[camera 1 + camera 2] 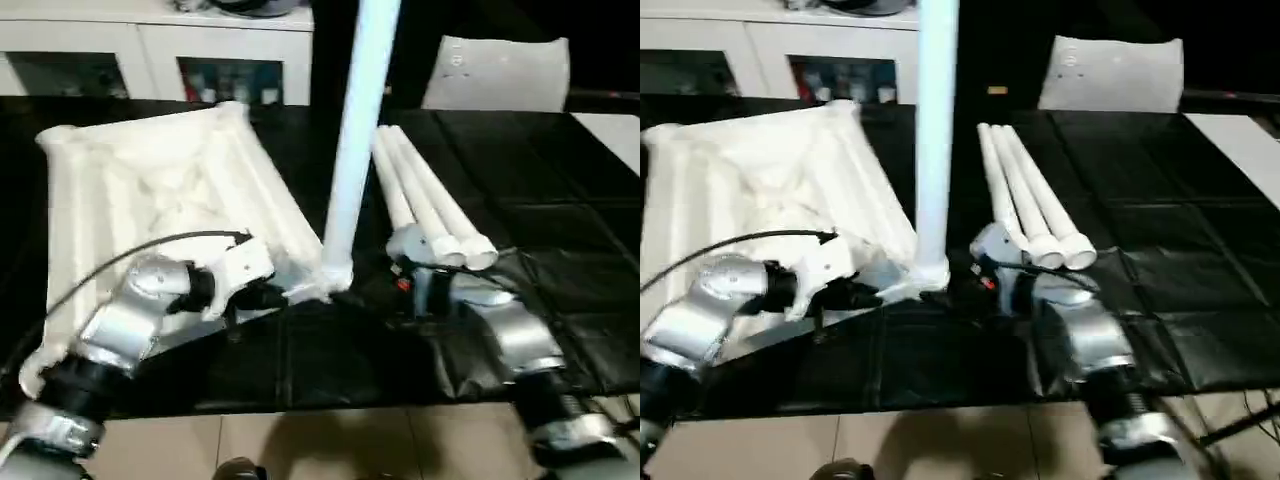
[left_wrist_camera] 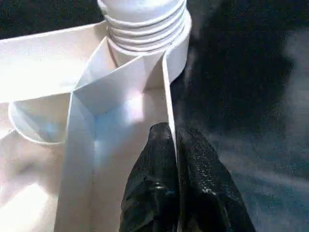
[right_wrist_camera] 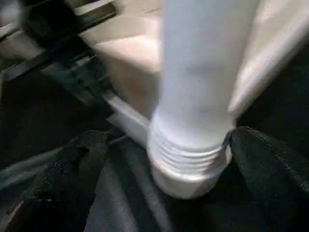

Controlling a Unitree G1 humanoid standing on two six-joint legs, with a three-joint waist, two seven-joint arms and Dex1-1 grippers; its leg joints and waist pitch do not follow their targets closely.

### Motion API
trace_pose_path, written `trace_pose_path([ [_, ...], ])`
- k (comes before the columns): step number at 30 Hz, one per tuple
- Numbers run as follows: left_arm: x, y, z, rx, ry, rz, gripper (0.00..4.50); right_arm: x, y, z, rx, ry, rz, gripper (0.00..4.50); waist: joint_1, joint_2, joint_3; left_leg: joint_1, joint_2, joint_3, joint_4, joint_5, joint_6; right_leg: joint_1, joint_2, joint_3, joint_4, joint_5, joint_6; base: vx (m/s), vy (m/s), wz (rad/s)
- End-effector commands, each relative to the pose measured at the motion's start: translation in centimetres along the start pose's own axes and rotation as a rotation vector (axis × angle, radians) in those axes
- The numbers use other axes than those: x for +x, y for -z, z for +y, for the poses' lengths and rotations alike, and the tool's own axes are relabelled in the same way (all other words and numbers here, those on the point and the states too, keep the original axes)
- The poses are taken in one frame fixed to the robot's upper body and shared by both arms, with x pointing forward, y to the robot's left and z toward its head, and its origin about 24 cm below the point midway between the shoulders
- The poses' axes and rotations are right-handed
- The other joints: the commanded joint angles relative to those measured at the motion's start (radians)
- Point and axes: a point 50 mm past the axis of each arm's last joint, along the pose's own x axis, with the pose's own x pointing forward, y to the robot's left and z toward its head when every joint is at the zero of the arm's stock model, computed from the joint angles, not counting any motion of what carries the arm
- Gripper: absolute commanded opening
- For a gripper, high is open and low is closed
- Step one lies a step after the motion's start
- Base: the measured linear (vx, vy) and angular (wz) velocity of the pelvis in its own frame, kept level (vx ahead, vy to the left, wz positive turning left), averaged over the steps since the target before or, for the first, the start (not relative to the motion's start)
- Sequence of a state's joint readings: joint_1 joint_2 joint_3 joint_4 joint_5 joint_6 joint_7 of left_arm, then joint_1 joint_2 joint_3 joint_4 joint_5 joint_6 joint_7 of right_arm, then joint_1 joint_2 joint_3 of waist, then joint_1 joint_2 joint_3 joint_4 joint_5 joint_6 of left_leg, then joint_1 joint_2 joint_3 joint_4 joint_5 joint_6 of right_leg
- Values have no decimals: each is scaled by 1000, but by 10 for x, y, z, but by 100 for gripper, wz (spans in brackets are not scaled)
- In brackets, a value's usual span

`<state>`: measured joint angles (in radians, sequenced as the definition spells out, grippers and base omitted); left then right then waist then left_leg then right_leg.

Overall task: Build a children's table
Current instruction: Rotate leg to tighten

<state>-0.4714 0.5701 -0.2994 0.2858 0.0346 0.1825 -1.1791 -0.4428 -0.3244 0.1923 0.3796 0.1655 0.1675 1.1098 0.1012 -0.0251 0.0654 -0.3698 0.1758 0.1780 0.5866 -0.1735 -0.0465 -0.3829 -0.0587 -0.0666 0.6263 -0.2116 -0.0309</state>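
Silver forearms reach in from the near edge of the black mat (image 1: pixel 560 250), one on each side of an upright leg (image 1: pixel 360 130).

Left gripper (image 2: pixel 170 145) is closed on a thin rib of the top (image 1: pixel 150 180): in the left wrist view its two black fingers (image 2: pixel 149 193) pinch the white wall between them, one on each side. Just ahead of those fingertips the rib runs into the round corner socket (image 2: pixel 176 46), and the leg's ridged end sits in it.

Right gripper (image 3: pixel 164 159) is at the base of the same leg, on the side away from the left one. In the right wrist view a black finger (image 3: pixel 63 179) shows on either side of the leg's ringed foot, spread wide with the socket between them; whether they press on it I cannot tell. Across the leg from this hand, the other gripper appears as a dark shape at the top's edge.

The top lies underside up on the mat, beyond and outward of the left hand, its ribs showing, the near corner raised toward the grippers. The standing leg rises from that corner, straight up between the two hands.

Three loose legs (image 1: pixel 425 200) lie side by side just beyond the right hand, wide ends nearest it.

Far behind stand a cabinet (image 1: pixel 150 50) and a white bag (image 1: pixel 495 70).
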Motion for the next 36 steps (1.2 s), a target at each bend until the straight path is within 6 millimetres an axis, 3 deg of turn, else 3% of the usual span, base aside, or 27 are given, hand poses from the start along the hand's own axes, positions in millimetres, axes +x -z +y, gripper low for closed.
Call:
trace_pose_path([
  [1, 9, -7, -9, 85, 139, 4, 0, 2, -2, 5, -17, -91, 19, 441, -1, 18, -68, 21, 63, -22, -69, -215, 17, 39, -93, 59, -78, -132, -204, 0, 0, 0],
  [9, 8, -8, -10, 148, 272, 26, 0, 3, -4, 1, -66, -160, 70, 441, 10, 14, -68, 25, 67, -21, -70, -234, -3, 36, -98, 59, -76, -166, -221, 0, 0, 0],
  [10, 8, -7, -10, 155, 281, 29, 0, 3, -4, 0, -69, -167, 72, 416, 11, 13, -68, 23, 66, -21, -69, -229, -1, 36, -98, 59, -77, -168, -220, 0, 0, 0],
  [15, 8, -8, -8, 175, 285, 35, 0, 5, -6, 2, -65, -213, 81, 375, 11, 13, -69, 21, 66, -22, -69, -215, 3, 38, -98, 59, -73, -154, -215, 0, 0, 0],
  [16, 7, -8, -7, 174, 281, 32, 0, 6, -6, 3, -57, -227, 80, 369, 10, 7, -70, 19, 65, -20, -68, -211, 6, 40, -97, 58, -74, -152, -215, 0, 0, 0],
  [22, 6, -4, -6, 168, 274, 40, 0, 6, -2, 4, -38, -258, 92, 307, 9, 11, -67, 21, 66, -21, -69, -222, 6, 37, -97, 58, -76, -180, -214, 0, 0, 0],
  [29, 4, 0, -5, 154, 261, 39, 0, 7, 3, 7, -10, -267, 94, 269, 10, 9, -66, 20, 66, -20, -68, -208, 10, 36, -97, 58, -75, -164, -216, 0, 0, 0],
  [34, 1, -2, -5, 82, 187, 0, 0, 24, 3, 8, 89, -158, 12, 264, 6, 12, -62, 22, 70, -24, -75, -249, -9, 33, -102, 59, -76, -227, -215, 0, 0, 0],
  [36, 1, -5, -5, 31, 105, -22, 0, 35, 4, 8, 119, -77, -18, 264, -1, 11, -54, 23, 65, -27, -79, -293, -22, 29, -102, 59, -87, -308, -200, 0, 0, 0],
])
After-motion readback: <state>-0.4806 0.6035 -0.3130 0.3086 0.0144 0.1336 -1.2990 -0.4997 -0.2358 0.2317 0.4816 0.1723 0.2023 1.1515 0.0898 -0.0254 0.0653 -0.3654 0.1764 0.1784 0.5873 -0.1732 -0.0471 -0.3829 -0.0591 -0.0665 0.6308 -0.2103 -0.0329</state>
